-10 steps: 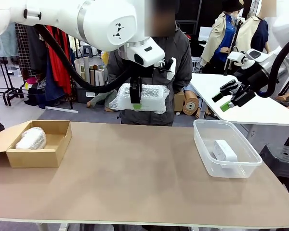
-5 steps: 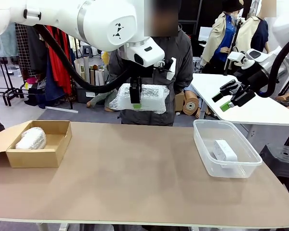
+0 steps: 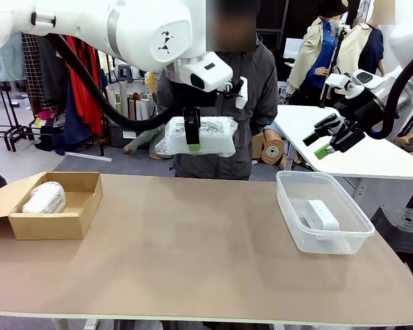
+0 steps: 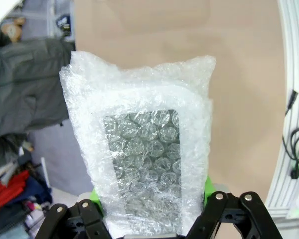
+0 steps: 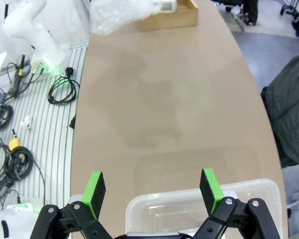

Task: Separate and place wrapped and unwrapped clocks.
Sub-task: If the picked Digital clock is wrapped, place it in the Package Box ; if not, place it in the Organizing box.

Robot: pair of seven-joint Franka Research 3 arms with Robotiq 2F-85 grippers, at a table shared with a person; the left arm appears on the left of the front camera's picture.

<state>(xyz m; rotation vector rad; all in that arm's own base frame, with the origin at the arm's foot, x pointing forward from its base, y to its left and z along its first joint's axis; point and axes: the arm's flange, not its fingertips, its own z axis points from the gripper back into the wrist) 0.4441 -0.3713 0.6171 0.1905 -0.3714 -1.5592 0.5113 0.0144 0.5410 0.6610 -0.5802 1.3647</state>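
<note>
Flat wrapped clock (image 3: 197,136) hangs mid-air above the table's (image 3: 193,247) far edge, clamped in the left gripper (image 3: 193,137). Rounder wrapped one (image 3: 44,197) sits in the cardboard box (image 3: 76,220), bare clock (image 3: 321,214) in the clear tub (image 3: 344,240). Right gripper (image 3: 328,141) hovers spread wide, holding nothing.

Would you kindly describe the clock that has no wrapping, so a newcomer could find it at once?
Start at the brown table and look to the robot's right side, where a clear plastic tub stands. The bare white clock lies inside it, a small rounded-corner rectangle. Unlike the rounder bundle in the cardboard box and the flat bundle in the left pincer, it has no bubble wrap.
</note>
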